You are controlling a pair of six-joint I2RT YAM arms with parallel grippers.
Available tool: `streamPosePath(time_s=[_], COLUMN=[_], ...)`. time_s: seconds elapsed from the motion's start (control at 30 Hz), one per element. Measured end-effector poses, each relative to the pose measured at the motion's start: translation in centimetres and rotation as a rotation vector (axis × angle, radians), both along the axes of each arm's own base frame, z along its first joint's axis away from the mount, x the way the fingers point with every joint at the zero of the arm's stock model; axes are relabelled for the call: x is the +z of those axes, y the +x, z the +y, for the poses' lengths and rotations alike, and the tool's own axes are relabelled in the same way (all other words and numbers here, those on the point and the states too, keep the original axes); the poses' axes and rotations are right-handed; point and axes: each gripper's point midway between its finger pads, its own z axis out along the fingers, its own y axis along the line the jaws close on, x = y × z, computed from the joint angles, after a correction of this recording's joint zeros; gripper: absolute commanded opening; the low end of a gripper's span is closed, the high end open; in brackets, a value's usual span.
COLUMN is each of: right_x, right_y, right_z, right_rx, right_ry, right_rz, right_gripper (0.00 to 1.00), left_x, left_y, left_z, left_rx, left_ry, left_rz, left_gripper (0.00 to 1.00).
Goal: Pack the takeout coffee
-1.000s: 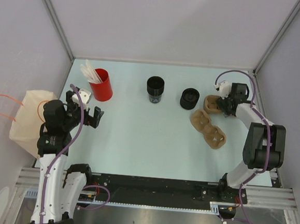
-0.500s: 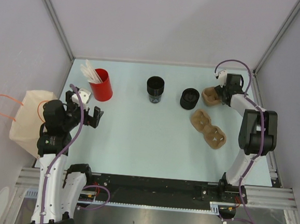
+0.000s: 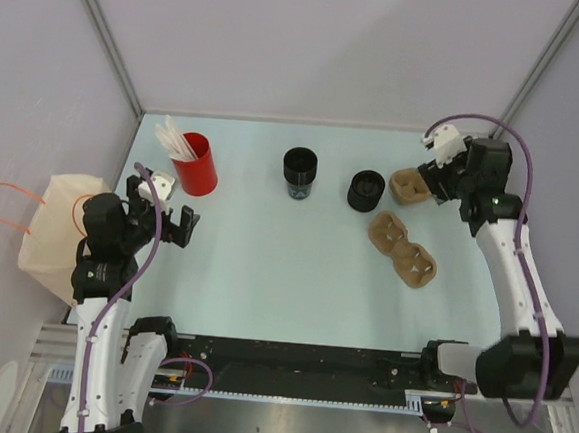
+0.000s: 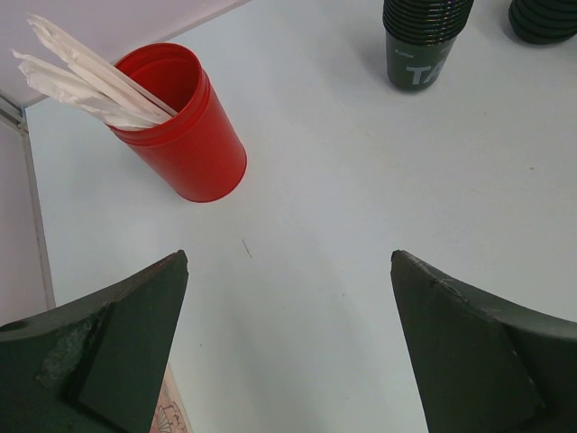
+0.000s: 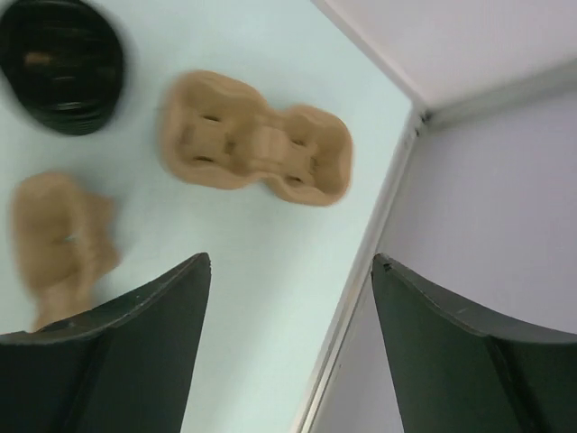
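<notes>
Near edge: black base rail (image 3: 288,362) carries both arms. The left gripper (image 3: 184,225) sits at 9 o'clock of the table (image 3: 264,285), jaws spread wide with only bare tabletop between them. Its wrist view shows the two finger ends. A cream bag (image 3: 53,223) with orange handles hangs off the 9 o'clock edge, partly behind the left arm (image 3: 102,302). A printed scrap at the bottom of the left wrist view is too cropped to identify. The near pulp carrier (image 3: 402,247) lies at 3 o'clock, touching nothing. The far pulp carrier (image 3: 407,186) is at 2 o'clock, its right end hidden under the right gripper (image 3: 431,178), whose jaws are apart and pinch nothing. There's no contact with the carrier. The right wrist view is motion-blurred, and one carrier is smeared at its left edge. The squat black piece (image 3: 366,190) is just beside the far carrier. The stack of takeout cups (image 3: 299,170) stands upright at 12 o'clock, clear of both grippers. The left wrist view cuts off its top, its white lettering is only partly readable, and the nested rims show it's a stack. The red cup (image 3: 198,167) is at 10 o'clock, with white sticks (image 3: 175,142) leaning outward. The surface is pale mint and matte. The walls are lilac-grey, with metal rails in the far corners.
</notes>
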Motion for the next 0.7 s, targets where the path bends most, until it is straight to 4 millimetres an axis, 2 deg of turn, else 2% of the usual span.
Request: streamPosePath(time_s=[0.03, 0.1, 0.13, 0.2, 0.3, 0.37, 0.5, 0.7], right_x=[1.1, 1.7, 1.2, -1.0, -5.3, -6.9, -8.2, -10.6], right_y=[-1.4, -4.0, -5.2, -7.6, -10.7, -11.9, -12.7, -13.9], right_z=[1.6, 4.7, 6.0, 7.5, 8.3, 8.2, 7.3, 9.4], right_rx=[0.066, 0.203, 0.268, 0.378, 0.515, 0.576, 0.646, 0.842], right_ry=[-0.028, -0.090, -0.126, -0.222, -0.376, -0.447, -0.560, -0.647], right_rz=[-0.022, -0.037, -0.028, 0.025, 0.139, 0.199, 0.275, 0.365], right_gripper=[0.79, 0.80, 0.80, 0.82, 0.82, 0.82, 0.82, 0.81], left_x=[0.0, 0.0, 0.0, 0.1, 0.1, 0.0, 0.0, -0.2], left_y=[0.0, 0.0, 0.0, -0.1, -0.1, -0.1, 0.0, 0.1], left_z=[0.0, 0.0, -0.1, -0.1, -0.2, -0.2, -0.2, -0.2], left_rx=[0.000, -0.002, -0.004, -0.008, -0.013, -0.013, -0.013, -0.012], left_ry=[0.000, 0.000, -0.001, -0.002, -0.004, -0.005, -0.006, -0.007], left_rz=[-0.001, -0.002, -0.002, -0.002, -0.002, -0.001, 0.003, 0.011], left_gripper=[0.99, 0.99, 1.00, 0.99, 0.99, 0.99, 0.99, 0.99])
